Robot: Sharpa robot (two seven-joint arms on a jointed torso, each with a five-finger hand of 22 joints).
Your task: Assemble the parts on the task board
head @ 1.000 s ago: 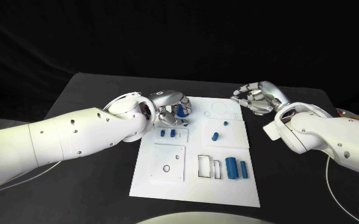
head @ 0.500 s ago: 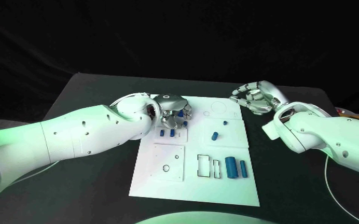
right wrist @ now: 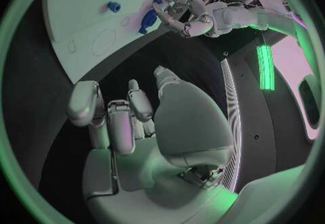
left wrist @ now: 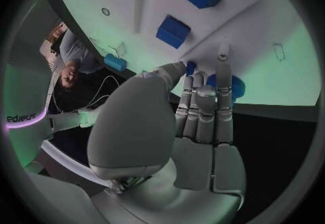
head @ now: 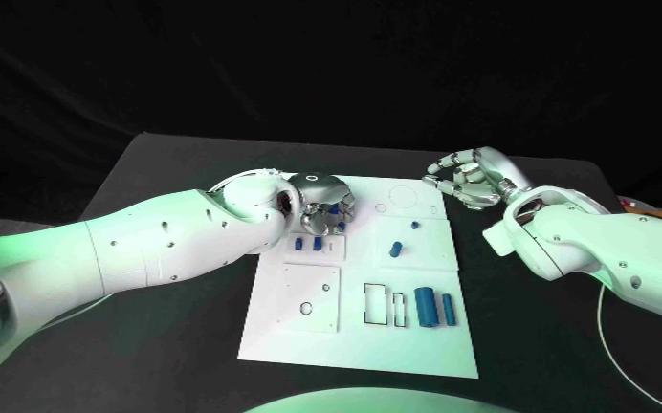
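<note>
Left hand (head: 320, 205) dropped lower onto white task board (head: 362, 332) w/ blue parts (head: 434, 307).

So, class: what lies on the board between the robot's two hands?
In the head view, between left hand and right hand: bare white task board with an outlined circle.

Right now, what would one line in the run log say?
left hand: reaching for blue part on task board | right hand: curled, holding nothing, beside the board
</note>
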